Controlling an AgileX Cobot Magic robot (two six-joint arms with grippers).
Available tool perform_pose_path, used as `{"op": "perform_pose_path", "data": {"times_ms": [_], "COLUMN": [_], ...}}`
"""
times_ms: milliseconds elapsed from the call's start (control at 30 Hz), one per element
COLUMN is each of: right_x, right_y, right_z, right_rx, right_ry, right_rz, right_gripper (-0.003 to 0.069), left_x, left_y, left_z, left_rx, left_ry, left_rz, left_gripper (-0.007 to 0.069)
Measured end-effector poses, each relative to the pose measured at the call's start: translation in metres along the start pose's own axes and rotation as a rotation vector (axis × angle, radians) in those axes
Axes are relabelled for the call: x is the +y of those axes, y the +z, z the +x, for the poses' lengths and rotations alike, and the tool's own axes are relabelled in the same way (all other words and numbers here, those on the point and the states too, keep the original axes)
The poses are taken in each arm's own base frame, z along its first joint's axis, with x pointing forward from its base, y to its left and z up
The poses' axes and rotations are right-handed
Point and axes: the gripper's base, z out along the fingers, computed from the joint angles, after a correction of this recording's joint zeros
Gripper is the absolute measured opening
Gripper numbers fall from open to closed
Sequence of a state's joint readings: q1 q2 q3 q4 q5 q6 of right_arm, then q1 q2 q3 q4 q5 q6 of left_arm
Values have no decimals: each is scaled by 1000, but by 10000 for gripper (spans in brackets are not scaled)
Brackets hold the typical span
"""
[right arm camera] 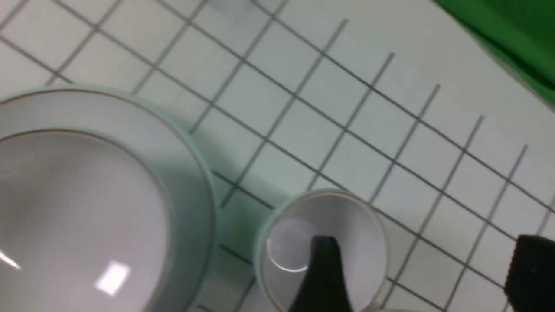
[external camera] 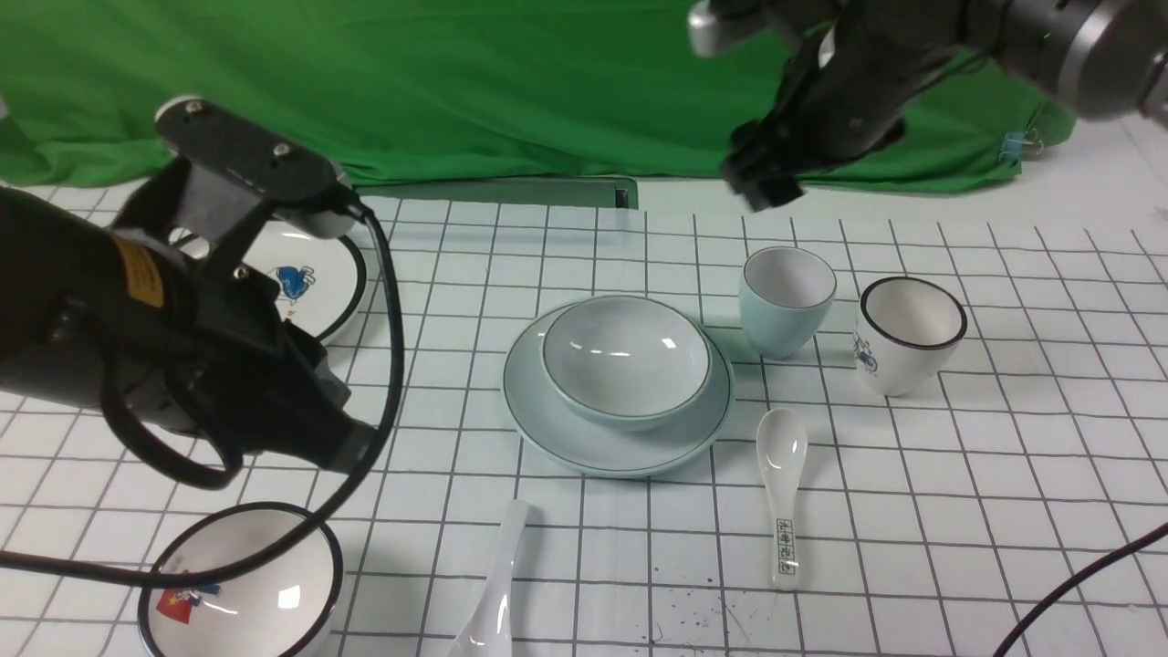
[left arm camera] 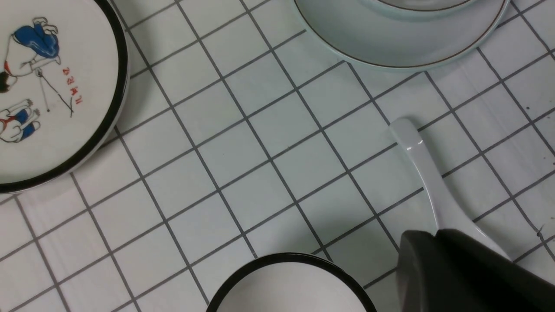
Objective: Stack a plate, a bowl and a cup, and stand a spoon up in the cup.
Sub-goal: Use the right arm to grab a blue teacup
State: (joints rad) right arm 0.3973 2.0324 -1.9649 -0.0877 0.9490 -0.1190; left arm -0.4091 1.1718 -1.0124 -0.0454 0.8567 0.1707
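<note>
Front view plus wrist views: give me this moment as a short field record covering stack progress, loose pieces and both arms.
stacked: glossy pale grey-blue bowl sits on the round pale blue-green plate
cup: small pale blue handleless cup, upright on the gridded table right of the plate, empty
spoon: plain white ceramic spoon, lying flat, nearer the robot than the plate
right fingers: open, above the cup, one over its mouth
left fingers: by the spoon; they are shut

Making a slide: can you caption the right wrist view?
Open right gripper above the cup, beside the bowl on the plate.
</note>
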Motion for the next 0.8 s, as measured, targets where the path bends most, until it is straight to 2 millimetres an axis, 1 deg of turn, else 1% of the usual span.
{"op": "perform_pose_path", "data": {"times_ms": [100,133,167,200,233,267,333,367,400,467,500,533,567,633,667,700,800], "right_x": [-17,-19,-22,-23,-23,-20,-17,-16,-16,-13,-12,-11,-10,-8,-7,-7,-6], "right_y": [14,20,31,32,40,57,72,78,79,91,96,101,103,103,102,101,92], "right_z": [6,8,11,11,13,17,21,22,23,26,28,29,30,29,28,27,22], "right_rx": [32,43,62,65,79,109,134,143,145,168,175,182,182,174,166,161,135], "right_ry": [51,54,66,65,70,71,70,69,69,66,64,67,70,79,90,89,86], "right_rz": [27,30,33,34,32,26,18,15,14,9,7,1,-3,-25,-39,-42,-73], "right_gripper": [552,552,552,552,552,552,549,545,542,488,442,356,298,148,101,96,90], "left_x": [0,0,0,0,0,0,1,1,1,1,1,1,1,2,3,3,4], "left_y": [0,0,1,1,2,4,6,8,8,10,11,12,13,14,14,14,15], "left_z": [0,0,-1,-1,-1,-2,-2,-2,-2,-2,-2,-2,-2,-2,-2,-2,-2], "left_rx": [0,-3,-4,-4,-5,-2,5,8,9,12,16,18,21,27,30,30,35], "left_ry": [0,0,0,0,0,0,-1,-1,-1,-1,-1,0,2,12,16,16,29], "left_rz": [0,0,-1,-1,-1,-1,0,1,1,1,2,1,-2,-11,-16,-16,-29], "left_gripper": [-29,-29,-29,-29,-29,-29,-29,-29,-29,-29,-29,-29,-29,-29,-29,-29,-29]}}
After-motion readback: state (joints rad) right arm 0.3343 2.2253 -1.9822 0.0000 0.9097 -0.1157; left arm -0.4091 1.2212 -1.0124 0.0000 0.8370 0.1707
